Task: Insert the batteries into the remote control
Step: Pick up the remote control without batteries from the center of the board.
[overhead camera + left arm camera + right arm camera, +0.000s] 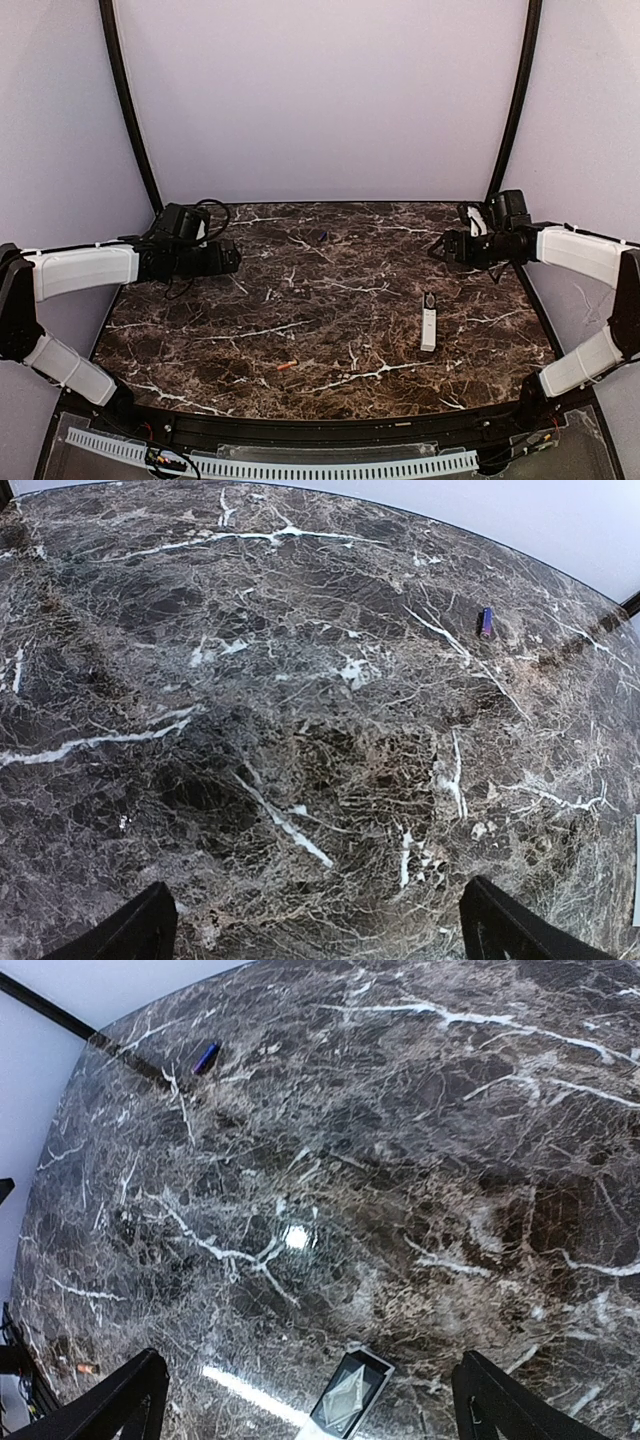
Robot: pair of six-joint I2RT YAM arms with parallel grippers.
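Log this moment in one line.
left claw open, empty; right claw open, empty; remote right side; orange battery front; blue battery back; both loose

The bench [200, 330] is mostly bare marble, passable across its middle. Low obstacles only: the remote control [428, 322] near the right edge, an orange battery [286, 366] by the near edge, a dark battery [486, 622] (bluish) near the far edge.

On the right half of the table [200, 330]: the remote control [428, 322], lying front to back. Well left of the remote control, a bit closer to the front: the near battery [286, 366]. Behind it and a bit to the right, near the back edge: the far battery [318, 237]. Behind the remote control, a bit right: the right gripper [445, 248]. Far left and behind: the left gripper [232, 258].
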